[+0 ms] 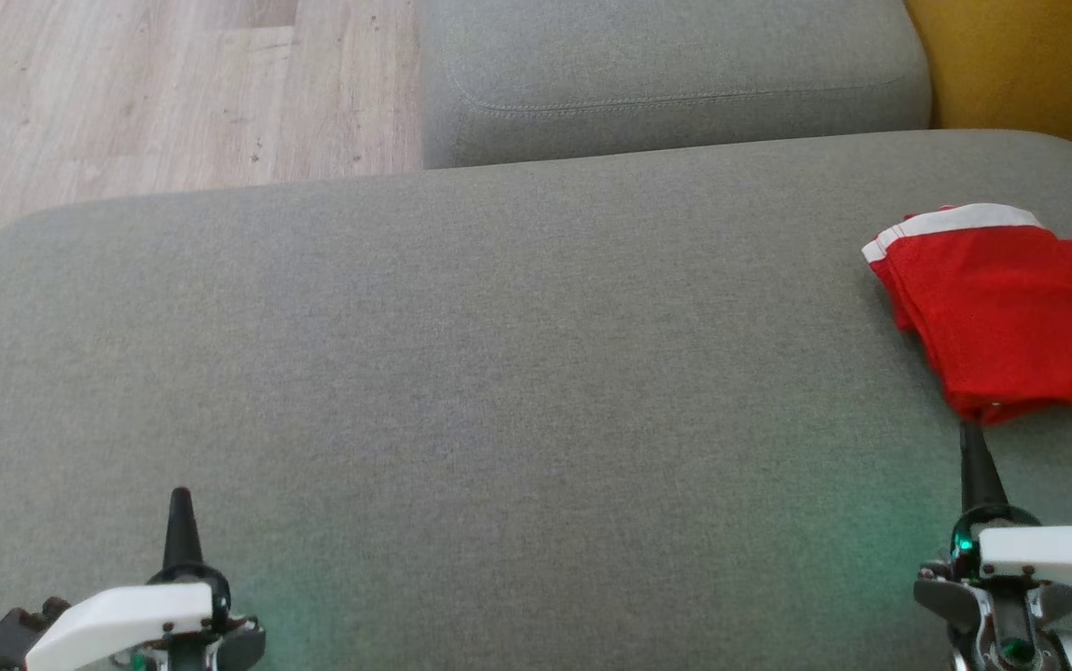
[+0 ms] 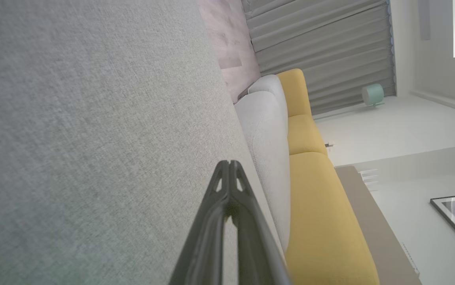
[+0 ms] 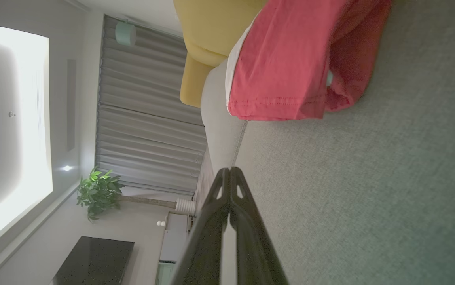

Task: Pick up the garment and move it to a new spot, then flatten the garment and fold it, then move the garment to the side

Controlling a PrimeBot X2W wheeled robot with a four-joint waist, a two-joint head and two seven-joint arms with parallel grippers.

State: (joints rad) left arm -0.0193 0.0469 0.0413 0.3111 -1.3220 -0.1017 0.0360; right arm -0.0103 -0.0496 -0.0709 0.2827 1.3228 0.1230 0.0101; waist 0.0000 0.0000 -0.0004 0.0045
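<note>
The garment [image 1: 1002, 312] is red with a white band, folded into a compact pile at the right edge of the grey cushion [image 1: 499, 391]. In the right wrist view the garment [image 3: 287, 63] lies ahead of the fingertips, apart from them. My right gripper [image 1: 968, 431] is shut and empty, its tip just below the garment's near edge. At the lower left my left gripper [image 1: 180, 496] is also shut and empty, over bare cushion. In both wrist views the fingers meet at their tips: left gripper [image 2: 229, 163], right gripper [image 3: 229, 170].
A second grey cushion [image 1: 666, 75] lies beyond the first one. Wooden floor [image 1: 126, 93] shows at the upper left. A yellow sofa [image 1: 1030, 65] stands at the upper right, and the yellow sofa [image 2: 314, 198] runs alongside the grey one.
</note>
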